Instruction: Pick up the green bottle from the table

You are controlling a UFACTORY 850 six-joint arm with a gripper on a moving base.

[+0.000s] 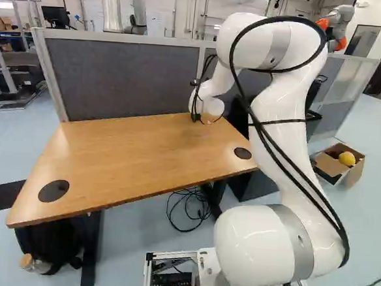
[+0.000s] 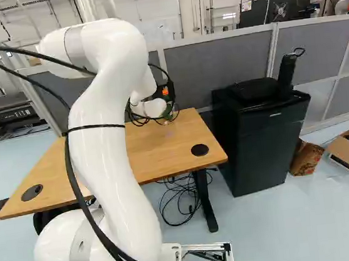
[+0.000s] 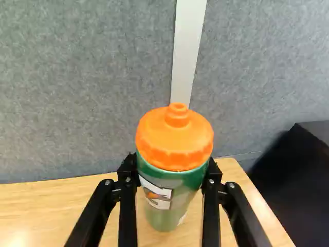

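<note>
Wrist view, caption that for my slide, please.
End effector gripping an orange-capped green squeeze bottle at a wood-topped table.

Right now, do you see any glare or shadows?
In the wrist view, a bright glare spot on the table and a darker patch of partition beside the black cabinet; in the left base view, soft shine on the white arm.

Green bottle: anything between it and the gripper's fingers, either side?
Nothing that I can see. In the wrist view both fingers of the gripper meet the sides of the green bottle, no gap showing.
</note>
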